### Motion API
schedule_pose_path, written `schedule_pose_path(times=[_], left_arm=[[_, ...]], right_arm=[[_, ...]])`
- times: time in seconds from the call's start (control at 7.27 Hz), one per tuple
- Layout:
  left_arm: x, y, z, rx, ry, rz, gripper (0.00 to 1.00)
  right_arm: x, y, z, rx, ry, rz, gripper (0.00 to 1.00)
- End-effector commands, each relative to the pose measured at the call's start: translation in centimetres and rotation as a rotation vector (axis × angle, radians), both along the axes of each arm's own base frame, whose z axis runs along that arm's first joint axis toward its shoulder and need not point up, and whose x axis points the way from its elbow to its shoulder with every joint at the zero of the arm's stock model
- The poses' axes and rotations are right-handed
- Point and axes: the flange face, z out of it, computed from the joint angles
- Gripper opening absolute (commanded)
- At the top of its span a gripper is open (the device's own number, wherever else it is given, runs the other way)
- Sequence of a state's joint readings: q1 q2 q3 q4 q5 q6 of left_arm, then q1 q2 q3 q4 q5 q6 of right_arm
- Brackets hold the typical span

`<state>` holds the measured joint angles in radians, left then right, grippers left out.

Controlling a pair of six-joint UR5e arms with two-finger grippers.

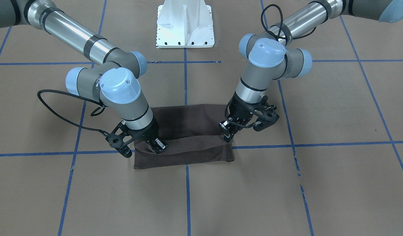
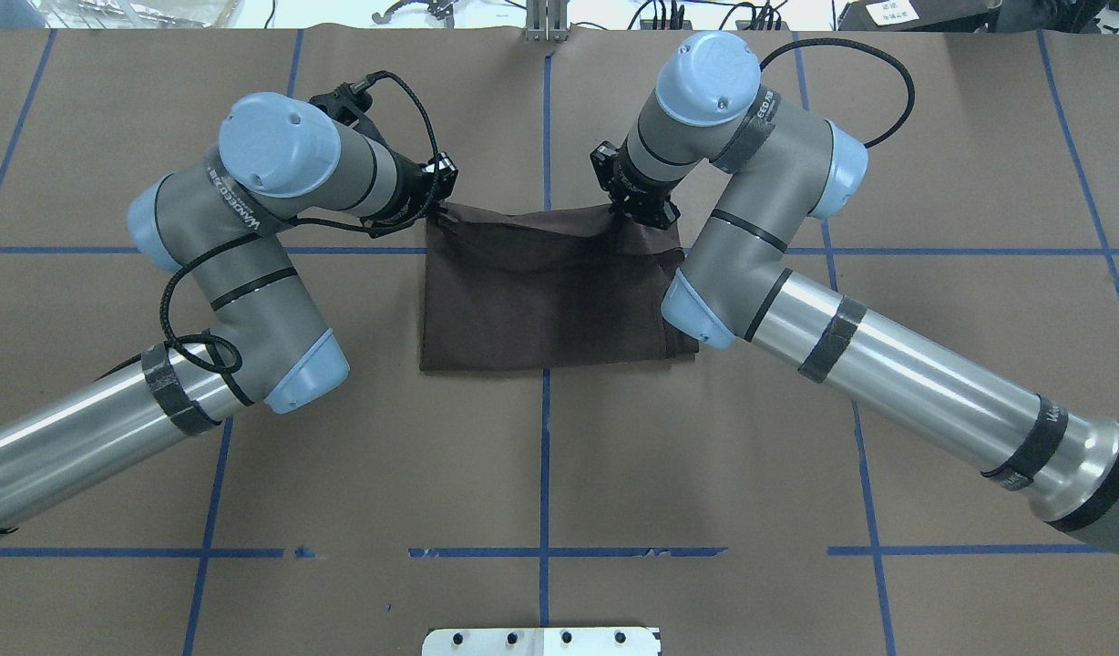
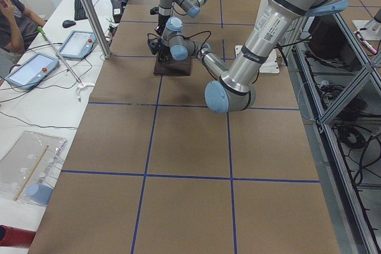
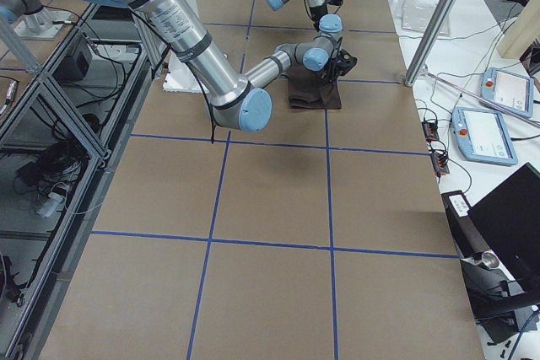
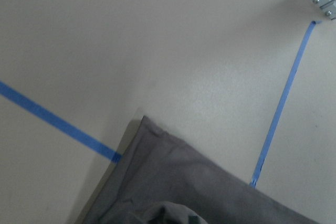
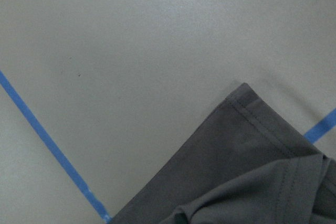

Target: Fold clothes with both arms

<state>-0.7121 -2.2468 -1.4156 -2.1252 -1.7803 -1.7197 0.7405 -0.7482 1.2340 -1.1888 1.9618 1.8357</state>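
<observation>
Brown cloth of the T-shirt [image 6: 247,161] fills the bottom of both wrist views. In each, a stitched hem corner lies flat on the desk [image 6: 131,51] and a bunched fold rises toward the lens. Seen from across the desk, the shirt is folded into a rectangle at the middle, over the crossing of two blue tape lines [image 1: 187,82] and in front of the white pedestal [image 1: 185,24]. Its upper layer is raised off the lower one along the edge away from the robot. A strip of the lower layer shows flat on the desk beyond that edge. The right gripper [image 1: 158,146] stands at one end of the raised edge and the left gripper [image 1: 228,132] at the other. The jaws of each are closed on the cloth, pinching the top layer near its corner. The held edge dips a little between the two holds. The left arm [image 1: 270,62] and the right arm [image 1: 122,95] reach in from the robot's two sides, wrists bent downward, about level with each other.
</observation>
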Motion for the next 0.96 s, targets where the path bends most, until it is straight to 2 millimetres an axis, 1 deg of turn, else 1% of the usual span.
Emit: schedule_pose_path(times=[0.0, 0.14, 0.28, 0.41, 0.55, 0.69, 0.83], left_arm=[[0.0, -4.3, 3.4, 0.111, -0.075, -0.006, 1.0], [-0.8, -5.0, 3.4, 0.129, -0.087, -0.007, 1.0], [-0.9, -5.0, 3.3, 0.13, -0.082, -0.001, 1.0], [-1.4, -5.0, 2.7, 0.135, -0.071, 0.003, 1.0], [-2.6, -4.3, 2.7, 0.123, -0.041, 0.075, 1.0], [-6.3, -2.5, 3.7, 0.164, -0.029, 0.11, 1.0], [-9.9, -0.2, 5.3, 0.232, -0.055, 0.133, 1.0]], right_arm=[[0.4, -2.3, 0.8, 0.087, 0.047, -0.065, 1.0], [2.1, -3.5, 0.7, 0.089, 0.027, -0.094, 1.0], [3.6, -4.3, 0.5, 0.076, 0.001, -0.114, 1.0], [3.9, -4.5, 0.4, 0.144, 0.013, -0.173, 1.0], [4.1, -4.5, 1.2, 0.182, 0.038, -0.225, 1.0], [4.2, -4.4, 1.4, 0.224, 0.076, -0.288, 1.0], [5.7, -4.6, 1.3, 0.254, 0.118, -0.337, 1.0]])
